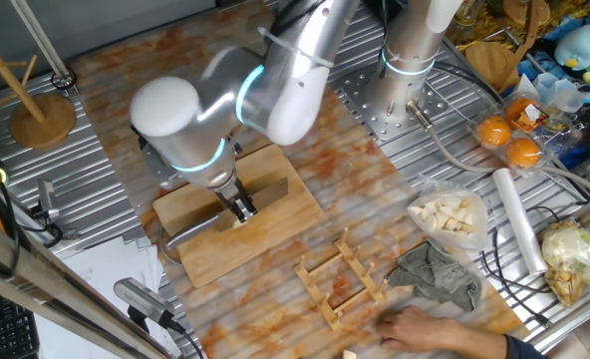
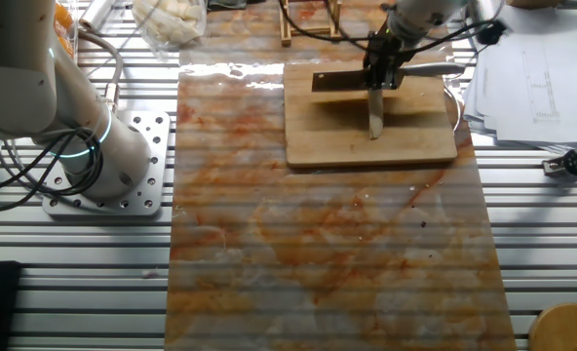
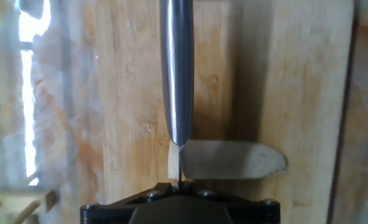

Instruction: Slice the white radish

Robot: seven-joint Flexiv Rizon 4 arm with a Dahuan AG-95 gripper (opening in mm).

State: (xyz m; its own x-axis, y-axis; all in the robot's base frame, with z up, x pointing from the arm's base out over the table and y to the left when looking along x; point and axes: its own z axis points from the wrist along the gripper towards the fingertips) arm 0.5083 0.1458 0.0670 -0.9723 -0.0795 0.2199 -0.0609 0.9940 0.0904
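Note:
The white radish [image 3: 234,160] is a cream-white stick with a rounded end, lying on the wooden cutting board [image 3: 296,74]. It also shows in the other fixed view [image 2: 374,117]. My gripper [image 3: 179,183] is shut on a steel knife [image 3: 176,68], held edge down across the radish. The blade stands in the radish near one end, with a thin sliver [image 3: 171,165] on its left side. In one fixed view my gripper [image 1: 239,206] hangs over the board [image 1: 275,234] and mostly hides the radish. The knife's handle [image 2: 430,70] sticks out sideways.
A clear plastic bag of pale cut pieces [image 1: 449,214] lies right of the board. A wooden rack [image 1: 340,279], a grey cloth [image 1: 440,274] and a person's hand [image 1: 425,329] are in front. My own arm's base [image 2: 94,156] stands beside the mat. Papers [image 2: 532,68] lie nearby.

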